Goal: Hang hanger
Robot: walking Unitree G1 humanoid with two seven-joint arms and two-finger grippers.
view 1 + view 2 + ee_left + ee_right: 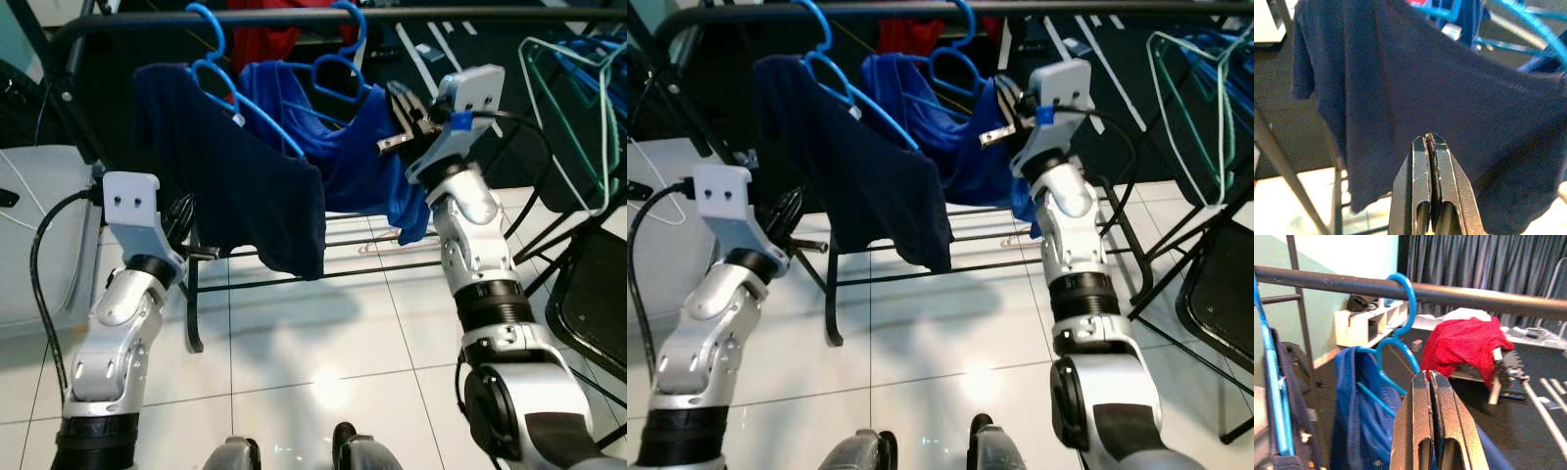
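Note:
A black rack rail (441, 15) runs across the top. Two blue hangers hook over it. One hanger (209, 67) carries a navy shirt (245, 186), the other hanger (341, 69) a bright blue shirt (343, 147). My right gripper (400, 119) is raised beside the blue shirt, just below the rail, shut with nothing held. Its wrist view looks past its shut fingers (1418, 421) at the second hanger's hook (1406, 293) on the rail (1488, 298). My left gripper (181, 217) sits low, shut and empty, pointing at the navy shirt (1415, 93).
Teal wire hangers (563, 88) hang at the right above a black folding chair (598, 294). A white appliance (29, 225) stands at the left. The rack's lower bars (294, 279) cross over the white tiled floor. A red garment (1464, 340) lies behind the rack.

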